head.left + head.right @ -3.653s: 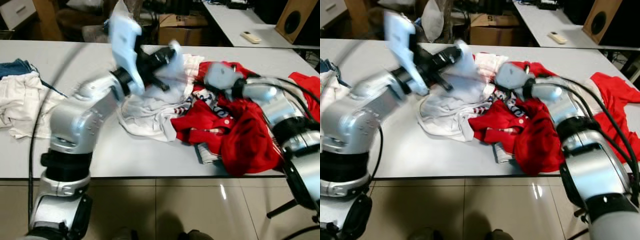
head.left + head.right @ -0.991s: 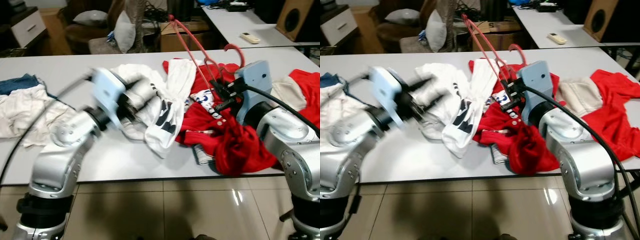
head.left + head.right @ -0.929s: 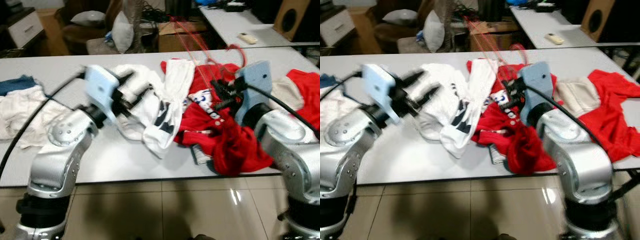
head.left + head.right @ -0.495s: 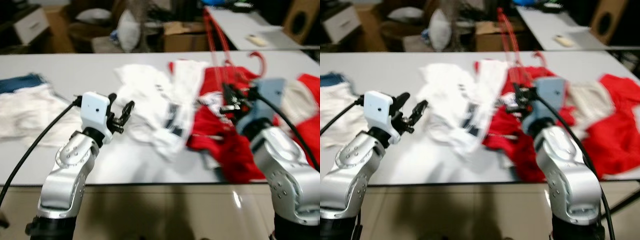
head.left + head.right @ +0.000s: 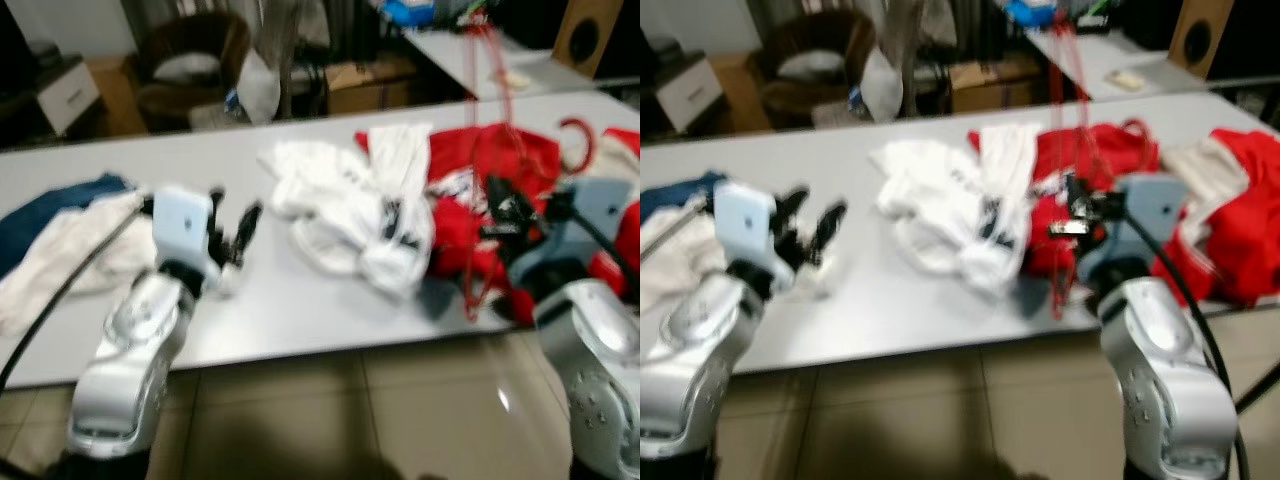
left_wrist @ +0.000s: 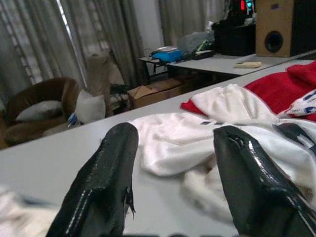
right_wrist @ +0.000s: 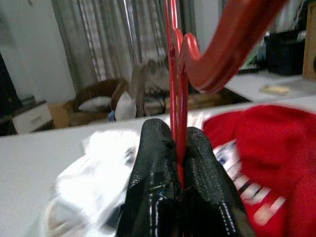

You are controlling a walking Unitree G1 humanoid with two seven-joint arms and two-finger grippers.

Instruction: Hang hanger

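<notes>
Rising clear of the heap, the red hanger (image 7: 174, 74) now stands upright in the right gripper (image 7: 175, 153), both black fingers clenched on its thin wire; its hook (image 5: 578, 128) curves over just beside the gripper's grey wrist housing. A second ago the hanger leaned over the red clothes (image 5: 1095, 150); now its long shaft reaches up past the far edge of the table (image 5: 910, 300), with no garment visibly on it. The frames are blurred, so whether a red thread or sleeve trails from its lower end at the table's near edge I cannot tell.

The left gripper (image 6: 173, 163) has let go of the white shirt (image 5: 345, 205) it was dragging a second ago. Its fingers are spread wide and empty, and it hovers over bare table between the white shirt and the pale cloth (image 5: 60, 255) with the blue garment (image 5: 45, 200) at the far left.

The whole view has also shifted: more of the room shows, the brown chair (image 5: 190, 50) and the second table (image 5: 1120, 70) behind, so the head has lifted or the robot has backed off.

Judgement: pick-up step is done, hanger freed from the pile. Remaining: find a rail or hook and carry the hanger there. None is visible yet. Risk: the thin wire swinging in the pinch while walking.
</notes>
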